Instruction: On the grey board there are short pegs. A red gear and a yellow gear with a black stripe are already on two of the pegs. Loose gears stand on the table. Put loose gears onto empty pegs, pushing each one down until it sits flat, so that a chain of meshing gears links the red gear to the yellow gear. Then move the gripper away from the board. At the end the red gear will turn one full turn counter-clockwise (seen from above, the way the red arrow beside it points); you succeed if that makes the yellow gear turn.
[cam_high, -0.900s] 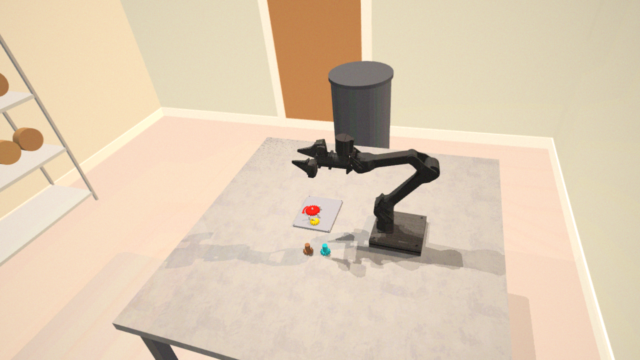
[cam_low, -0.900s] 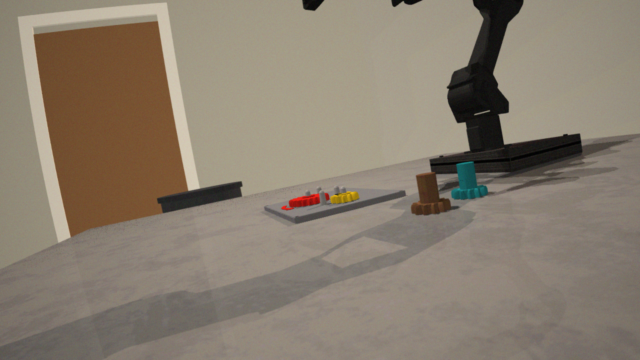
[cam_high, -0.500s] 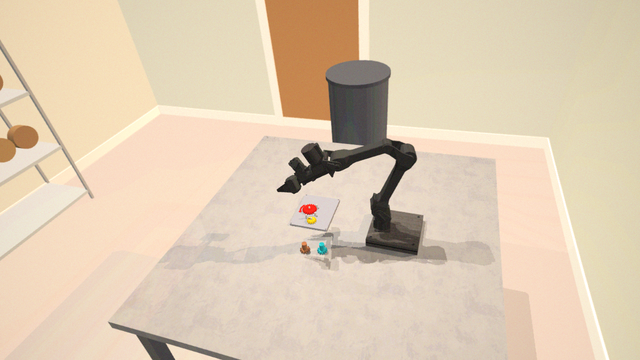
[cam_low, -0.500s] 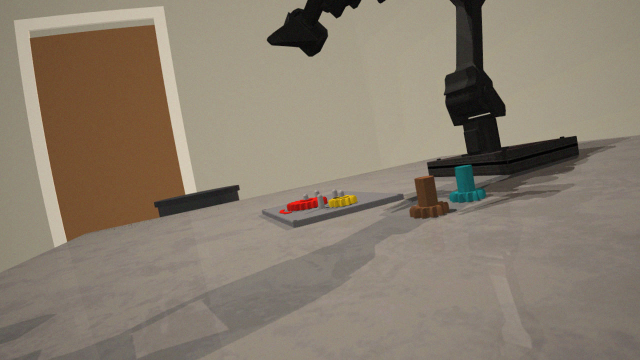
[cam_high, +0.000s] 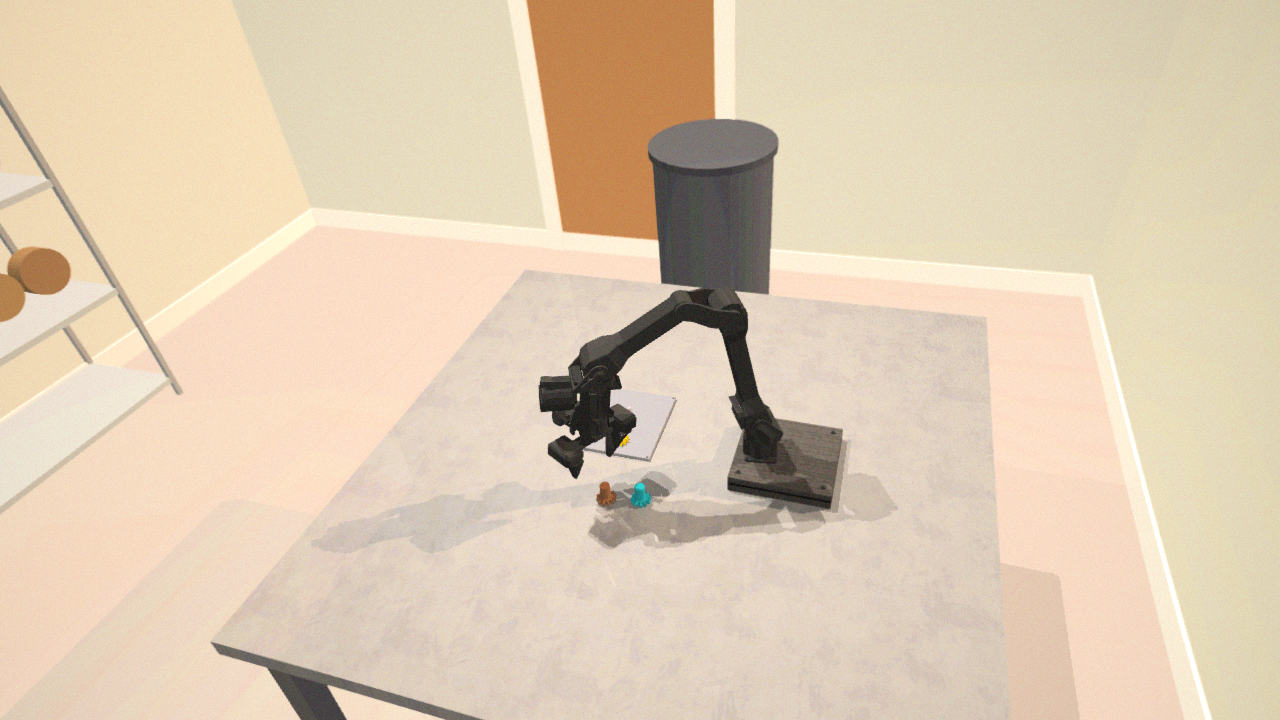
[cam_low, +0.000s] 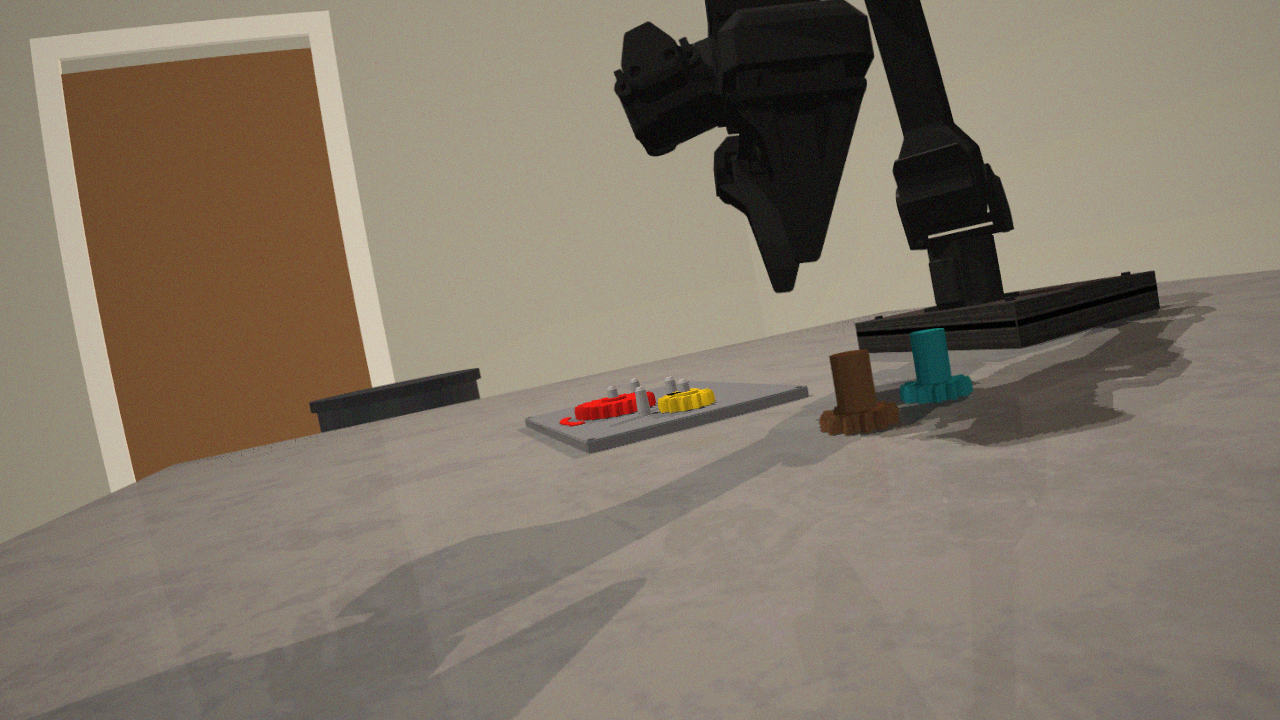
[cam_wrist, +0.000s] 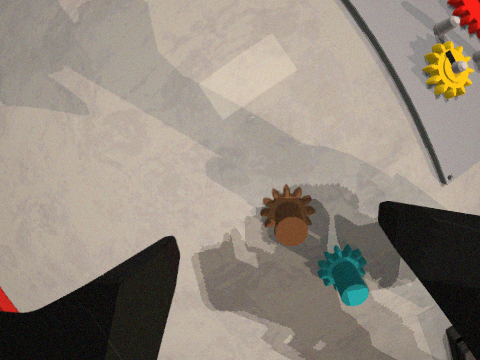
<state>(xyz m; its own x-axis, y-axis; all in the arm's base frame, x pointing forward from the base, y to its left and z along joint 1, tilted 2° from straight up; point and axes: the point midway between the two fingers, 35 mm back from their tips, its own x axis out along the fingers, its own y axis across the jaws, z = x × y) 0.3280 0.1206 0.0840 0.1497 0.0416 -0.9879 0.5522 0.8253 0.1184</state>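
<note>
My gripper (cam_high: 593, 462) (cam_low: 796, 274) (cam_wrist: 280, 231) is open and empty, pointing down, high above the table. A brown gear (cam_high: 605, 494) (cam_low: 853, 380) (cam_wrist: 291, 231) and a teal gear (cam_high: 640, 495) (cam_low: 930, 358) (cam_wrist: 345, 270) stand upright side by side on the table, handles up. In the wrist view both lie between the fingertips' directions, the teal one nearer the right finger. The grey board (cam_high: 657, 420) (cam_low: 762, 399) (cam_wrist: 450, 135) bears the red gear (cam_low: 608, 407) (cam_wrist: 470, 12), the yellow gear (cam_high: 624, 440) (cam_low: 686, 400) (cam_wrist: 437, 67) and bare pegs (cam_low: 642, 401) (cam_wrist: 446, 26). The arm hides the red gear in the top view.
The arm's dark base plate (cam_high: 810, 456) (cam_low: 1087, 300) stands right of the board and gears. A dark grey bin (cam_high: 713, 214) stands beyond the table's far edge. The red arrow (cam_low: 570, 423) lies on the board beside the red gear. Arm shadows cross the table around the loose gears.
</note>
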